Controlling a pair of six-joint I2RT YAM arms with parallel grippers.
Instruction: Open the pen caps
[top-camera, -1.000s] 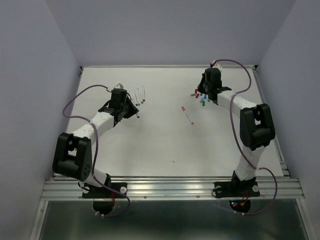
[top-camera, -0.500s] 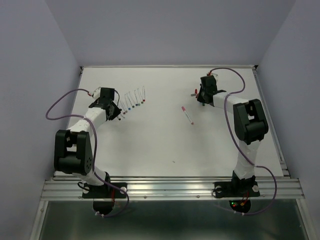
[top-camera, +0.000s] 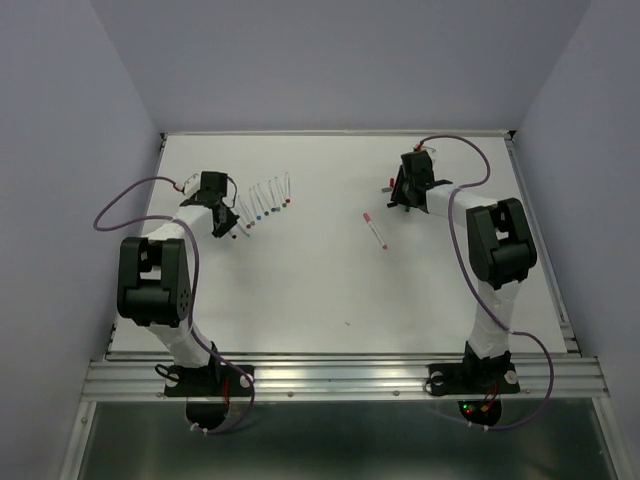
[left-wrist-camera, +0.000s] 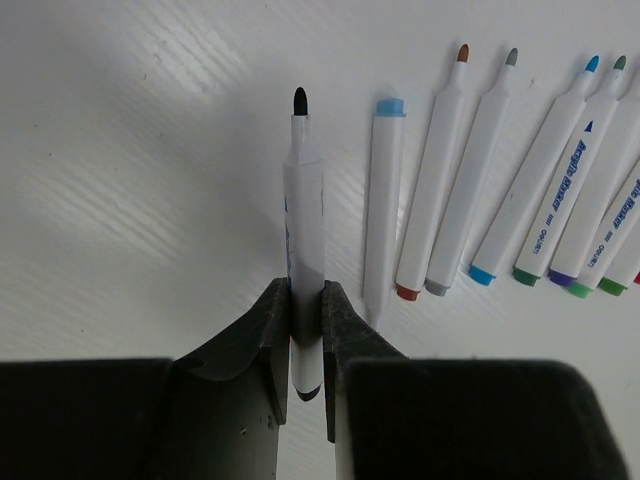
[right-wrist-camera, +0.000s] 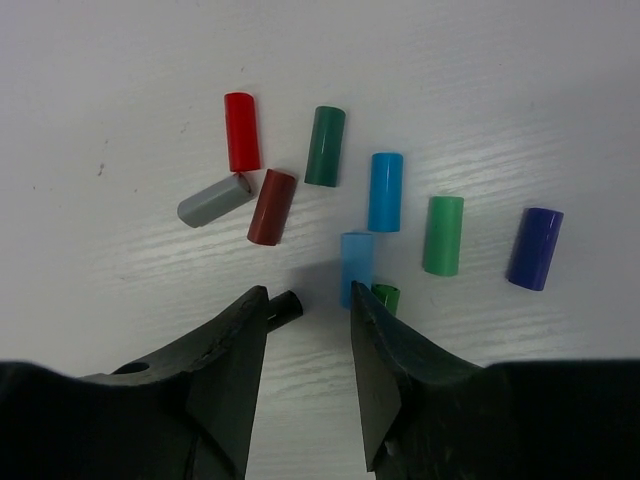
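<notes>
Progress: most of the job is judged done. Ten loose pen caps (right-wrist-camera: 385, 190) are counted on the desk (top-camera: 330, 290) just beyond the fingertips of the right tool (right-wrist-camera: 308, 292): red, dark green, grey, maroon, blue, light blue, green, dark blue and one green seen end-on, with a black cap (right-wrist-camera: 288, 305) lying in the gap close against one finger. A row of uncapped pens (left-wrist-camera: 535, 170) with bare coloured tips is laid side by side to the right of the left tool (left-wrist-camera: 305, 300); the nearest of them is turned the other way round. The black-tipped pen (left-wrist-camera: 303, 200) is pinched at its rear end between the narrow jaws of the left tool, tip bare and pointing away from the tool; setting it into the row is judged to be the step in hand. One lone pen (top-camera: 375, 230) is seen well apart from both tools, between them on the open desk, with red at both ends; it is taken to be capped, though too small to confirm, and would be the one item left. The right tool's jaws stand moderately apart with nothing clamped; whether the black cap touches the finger cannot be told. Pose: the left arm (top-camera: 150, 285) is folded sharply at the elbow, forearm stretched to the far left of the desk, tool low. The right arm (top-camera: 497, 245) is likewise folded, forearm reaching inward and away, tool directed down over the caps.
</notes>
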